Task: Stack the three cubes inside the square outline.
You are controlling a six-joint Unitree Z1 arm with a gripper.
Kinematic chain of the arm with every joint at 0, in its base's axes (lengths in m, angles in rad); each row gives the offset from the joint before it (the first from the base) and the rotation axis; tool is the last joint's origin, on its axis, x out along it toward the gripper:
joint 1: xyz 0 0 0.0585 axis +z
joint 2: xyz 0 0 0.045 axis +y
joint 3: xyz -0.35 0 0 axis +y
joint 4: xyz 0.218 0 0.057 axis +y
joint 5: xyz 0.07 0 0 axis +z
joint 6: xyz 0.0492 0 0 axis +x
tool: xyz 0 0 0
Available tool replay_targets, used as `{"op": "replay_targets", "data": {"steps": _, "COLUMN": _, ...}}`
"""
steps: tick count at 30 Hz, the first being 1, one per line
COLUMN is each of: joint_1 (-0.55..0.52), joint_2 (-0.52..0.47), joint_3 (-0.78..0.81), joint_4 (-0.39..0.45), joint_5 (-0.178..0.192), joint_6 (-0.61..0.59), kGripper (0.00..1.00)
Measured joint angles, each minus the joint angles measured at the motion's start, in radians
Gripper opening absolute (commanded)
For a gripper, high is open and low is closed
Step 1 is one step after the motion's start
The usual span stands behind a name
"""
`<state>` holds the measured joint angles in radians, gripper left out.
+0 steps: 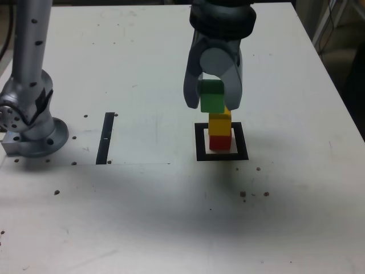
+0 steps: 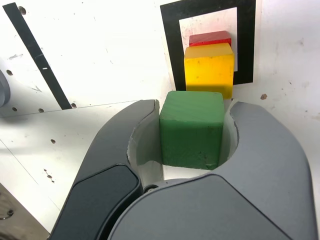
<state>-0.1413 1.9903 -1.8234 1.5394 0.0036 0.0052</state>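
Hand (image 1: 213,94) clamped on green cube (image 1: 211,96), held up off bench (image 1: 142,217).

Grips green block (image 2: 192,129) on both side faces, clear of everything else. Just ahead of and below hand: yellow cube (image 1: 220,122) already sitting on red cube (image 1: 219,141), both inside square outline (image 1: 222,154). Wrist view confirms: yellow (image 2: 209,70) over red (image 2: 210,38), black frame (image 2: 246,45) around them. Green looks offset toward exterior view's left of the stack, not yet centred over yellow. Two of three stacked, by the look of it; left to do: line green up over yellow, lower, let go. Thin black strip (image 1: 106,138) well off to one side of hand, not relevant.
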Motion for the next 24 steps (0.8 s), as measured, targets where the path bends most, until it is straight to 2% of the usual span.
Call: {"op": "replay_targets", "data": {"steps": 24, "joint_1": 0.048, "joint_2": 0.055, "joint_3": -0.018, "joint_4": -0.014, "joint_5": -0.001, "joint_6": 0.037, "kGripper": 0.25}}
